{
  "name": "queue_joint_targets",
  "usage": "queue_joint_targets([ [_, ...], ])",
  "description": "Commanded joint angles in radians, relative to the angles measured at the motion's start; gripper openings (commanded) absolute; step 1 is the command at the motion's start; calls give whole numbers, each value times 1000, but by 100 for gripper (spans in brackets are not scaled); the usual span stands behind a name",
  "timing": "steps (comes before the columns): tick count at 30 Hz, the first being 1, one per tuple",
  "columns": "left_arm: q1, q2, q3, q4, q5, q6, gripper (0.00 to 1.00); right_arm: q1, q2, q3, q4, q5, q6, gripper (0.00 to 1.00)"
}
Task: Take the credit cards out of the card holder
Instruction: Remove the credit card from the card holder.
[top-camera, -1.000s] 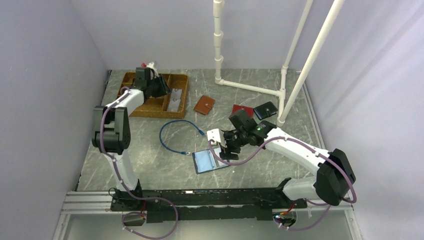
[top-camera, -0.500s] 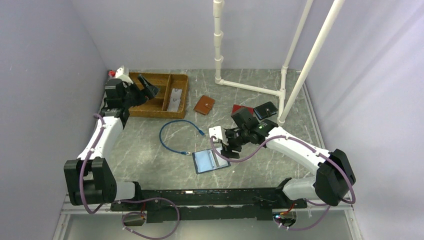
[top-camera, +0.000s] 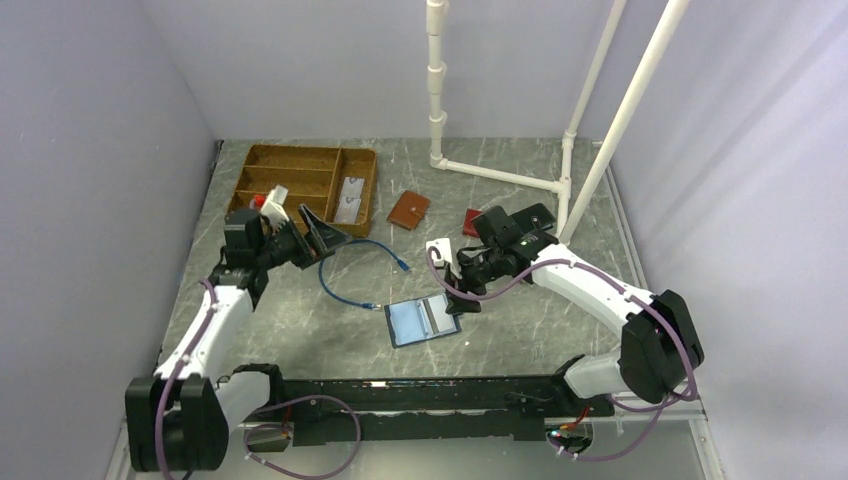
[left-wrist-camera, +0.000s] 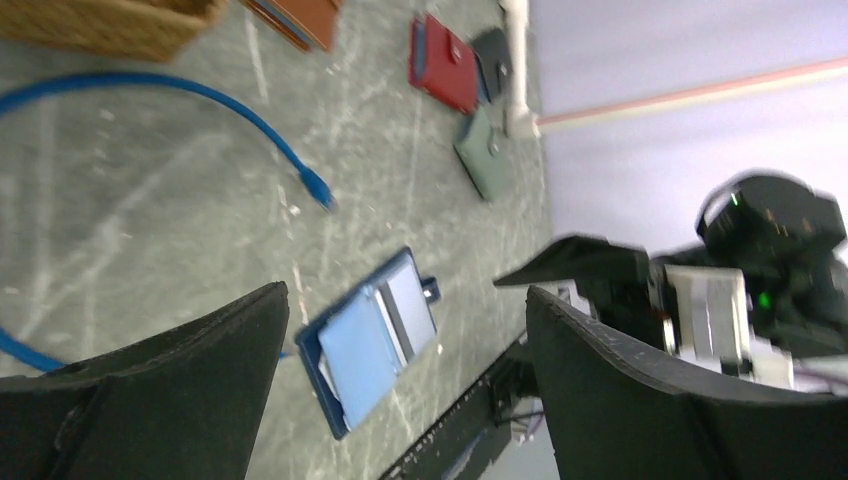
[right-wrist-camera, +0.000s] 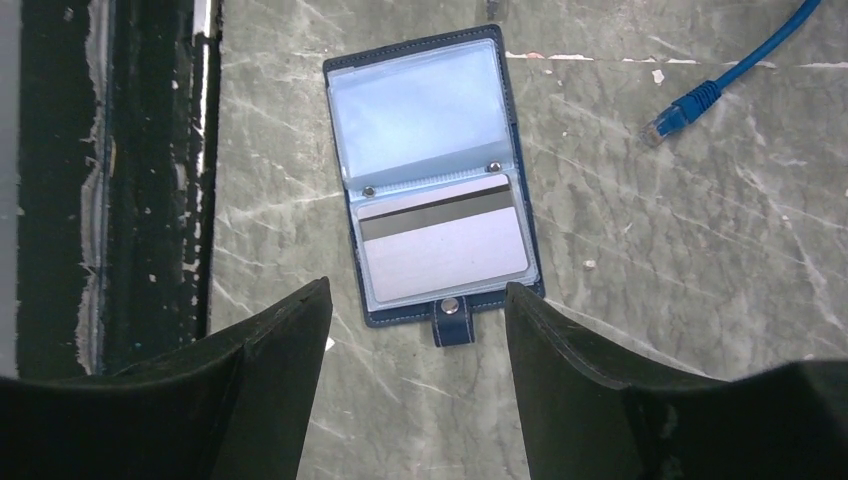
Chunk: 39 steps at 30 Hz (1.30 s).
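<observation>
The navy card holder (top-camera: 421, 321) lies open on the table, its glossy blue inside up. In the right wrist view the card holder (right-wrist-camera: 430, 170) shows a pale credit card (right-wrist-camera: 440, 240) with a dark stripe in its lower sleeve, above the snap tab. My right gripper (right-wrist-camera: 418, 292) hovers open just over that tab end and holds nothing; from above it (top-camera: 458, 298) sits at the holder's right edge. My left gripper (top-camera: 325, 235) is open and empty, left of the holder, which shows between its fingers (left-wrist-camera: 180, 390). Pale cards (top-camera: 348, 200) lie in the wooden tray (top-camera: 300, 160).
A blue cable (top-camera: 350, 270) loops between the tray and the holder. A tan wallet (top-camera: 408, 209), a red wallet (top-camera: 470, 220) and a dark wallet (top-camera: 530, 215) lie further back. White pipes (top-camera: 500, 175) stand at the back right. A black rail (right-wrist-camera: 110, 170) runs along the near edge.
My left arm has swung away from the wooden tray toward the near middle, and its jaws have opened. The right gripper has barely moved over the holder.
</observation>
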Motion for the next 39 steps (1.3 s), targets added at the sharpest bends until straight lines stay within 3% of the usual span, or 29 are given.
queue_joint_targets([
  [1, -86, -115, -68, 67, 30, -66, 93, -38, 21, 48, -12, -111, 31, 66],
  [8, -343, -187, -181, 167, -126, -161, 92, -88, 51, 31, 41, -141, 121, 65],
  [18, -585, -94, -265, 398, -291, -260, 90, -117, 121, 12, 120, -149, 280, 63],
  [29, -704, 42, -344, 610, -403, -321, 87, -131, 201, 28, 168, -76, 427, 60],
  [39, -743, 121, -353, 669, -441, -328, 84, -143, 235, 33, 176, -45, 463, 58],
])
